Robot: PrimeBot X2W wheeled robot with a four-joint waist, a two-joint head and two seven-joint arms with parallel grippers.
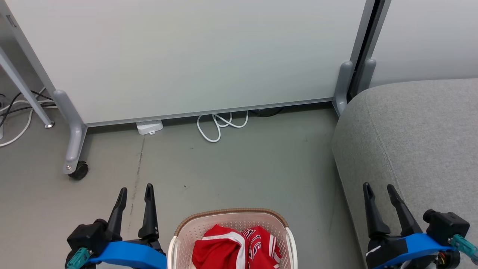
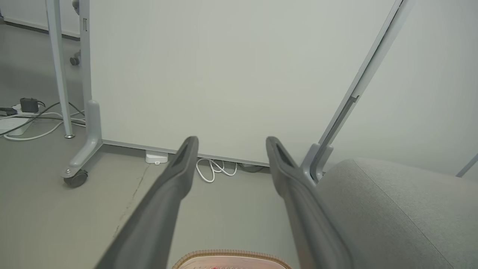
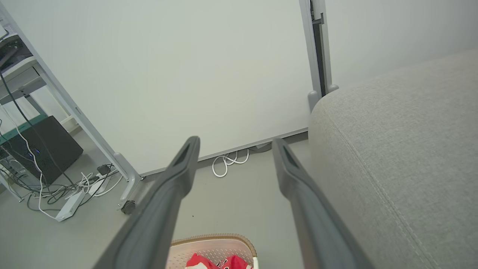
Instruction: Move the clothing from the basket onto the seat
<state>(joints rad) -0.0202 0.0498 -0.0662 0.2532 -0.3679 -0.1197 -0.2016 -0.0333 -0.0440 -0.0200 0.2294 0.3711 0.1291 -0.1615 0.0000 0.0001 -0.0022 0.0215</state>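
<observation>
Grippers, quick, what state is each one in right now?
Left gripper: open, holding nothing.
Right gripper: open, holding nothing.

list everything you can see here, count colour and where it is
basket: one, cream, brown rim, floor, bottom centre
clothing: apparently two, red with white trim, in basket
seat: one, light grey, right of basket
partition panels: two, white, behind
cable: one coil, white, under panel edge
caster: one, black, left panel foot
left tool: one, dark, open, lower left
right tool: one, dark, open, lower right
</observation>
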